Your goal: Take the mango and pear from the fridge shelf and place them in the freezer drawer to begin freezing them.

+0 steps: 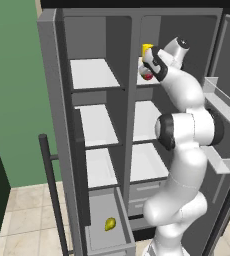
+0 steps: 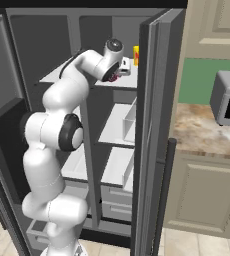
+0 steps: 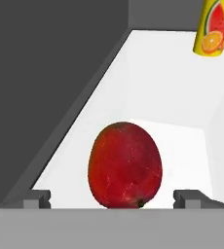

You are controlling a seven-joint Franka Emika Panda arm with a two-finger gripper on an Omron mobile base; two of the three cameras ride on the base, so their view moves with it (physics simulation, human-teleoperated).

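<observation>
claw [image 3: 112, 199]: jaws wide, straddling the mango [image 3: 125, 165] low centre of hand view on the fridge shelf [image 3: 182, 97] | pear [image 1: 109, 223] already in freezer drawer [image 1: 93, 239], lower left | risk: your round mango may roll or squirt out as the jaws close, or bump the carton [image 3: 212, 29] on withdrawal

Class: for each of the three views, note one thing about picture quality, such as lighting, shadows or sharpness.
Left base view: flat, even light, the pear small and soft-edged. Right base view: the open door hides part of the shelves. Hand view: the mango is sharp, with only a faint shadow on the fridge shelf.
</observation>
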